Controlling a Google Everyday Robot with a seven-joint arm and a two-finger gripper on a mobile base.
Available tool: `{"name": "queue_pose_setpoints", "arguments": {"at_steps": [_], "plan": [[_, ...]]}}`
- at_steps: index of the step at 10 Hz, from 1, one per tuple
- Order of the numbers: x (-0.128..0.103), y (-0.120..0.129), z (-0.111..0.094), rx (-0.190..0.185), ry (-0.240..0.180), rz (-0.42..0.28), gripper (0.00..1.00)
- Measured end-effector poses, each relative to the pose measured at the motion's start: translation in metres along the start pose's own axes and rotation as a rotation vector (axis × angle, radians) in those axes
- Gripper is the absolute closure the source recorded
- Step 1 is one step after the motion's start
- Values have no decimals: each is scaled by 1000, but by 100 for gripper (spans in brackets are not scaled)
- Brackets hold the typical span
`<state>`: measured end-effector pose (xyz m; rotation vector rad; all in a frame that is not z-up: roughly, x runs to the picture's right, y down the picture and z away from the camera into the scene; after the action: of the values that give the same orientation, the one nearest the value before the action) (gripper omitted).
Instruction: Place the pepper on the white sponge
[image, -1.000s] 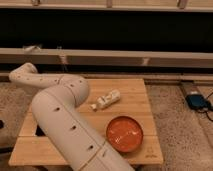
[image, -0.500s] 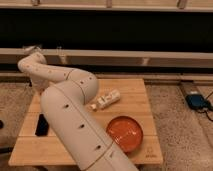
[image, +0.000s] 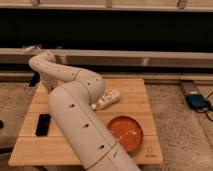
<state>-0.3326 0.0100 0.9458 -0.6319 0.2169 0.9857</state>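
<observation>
Wooden table bears bottle; claw at far-left edge

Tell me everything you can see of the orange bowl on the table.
The orange bowl is round, shallow and glossy, plastic by its look, with a pale glare patch inside. It sits upright near the front right corner of the wooden table, nearer the camera than the white bottle and apart from it. The arm's lower link overlaps its left edge. The gripper cannot be seen.

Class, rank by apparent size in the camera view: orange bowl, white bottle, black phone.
1. Orange bowl.
2. White bottle and black phone: alike, unranked.
The claw is out of sight behind the arm.
</observation>
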Motion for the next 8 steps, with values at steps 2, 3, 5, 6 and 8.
{"name": "queue_pose_setpoints", "arguments": {"at_steps": [2, 3, 5, 6, 8], "plan": [[-2, -11, 3, 3, -7, 13, 100], [-1, -18, 3, 5, -11, 22, 100], [2, -30, 3, 10, -16, 40, 100], [4, -35, 1, 14, -23, 53, 100], [8, -41, -2, 24, -28, 73, 97]]}}
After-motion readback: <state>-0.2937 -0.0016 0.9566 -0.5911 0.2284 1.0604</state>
